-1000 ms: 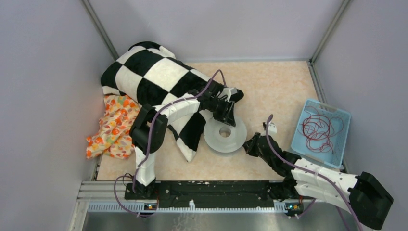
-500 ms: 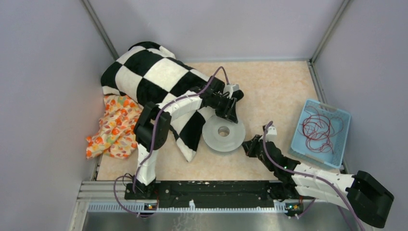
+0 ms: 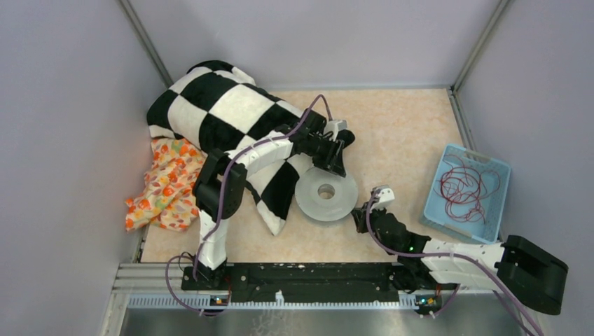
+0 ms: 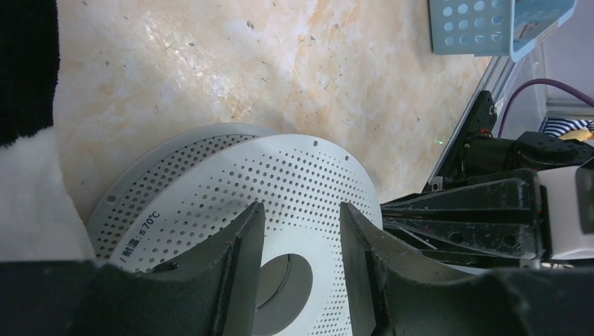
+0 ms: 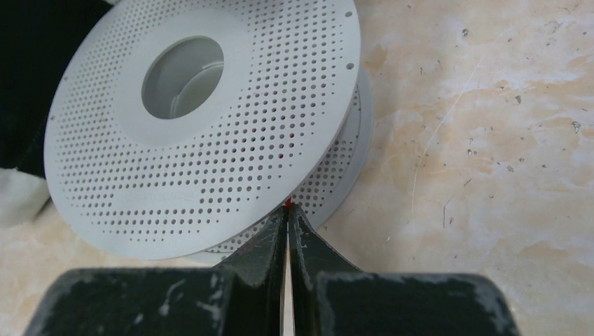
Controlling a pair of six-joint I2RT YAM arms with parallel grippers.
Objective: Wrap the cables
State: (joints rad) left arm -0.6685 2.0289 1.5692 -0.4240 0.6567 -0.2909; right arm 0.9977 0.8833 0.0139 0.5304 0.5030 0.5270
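The cables [image 3: 466,187] are a tangle of thin dark-red strands lying in a light-blue basket [image 3: 429,199] at the right. A grey perforated spool [image 3: 315,206] lies flat mid-table. My left gripper [image 3: 330,166] hovers at the spool's far side. In the left wrist view its jaws [image 4: 301,213] stand apart over the top flange [image 4: 308,164], with nothing between them. My right gripper [image 3: 359,213] is at the spool's near right rim. In the right wrist view it [image 5: 287,208] is shut, and a tiny red cable end [image 5: 287,201] pokes from its tips, against the gap between the spool's flanges [image 5: 210,154].
A black-and-white checkered cushion [image 3: 224,112] lies at the back left, partly under the left arm. An orange flowered cloth [image 3: 164,185] lies beside it. Grey walls close in three sides. The blue basket's corner [image 4: 490,24] shows in the left wrist view.
My right gripper has turned, keeping its shut tips at the spool's rim. The left gripper and spool shifted only slightly.
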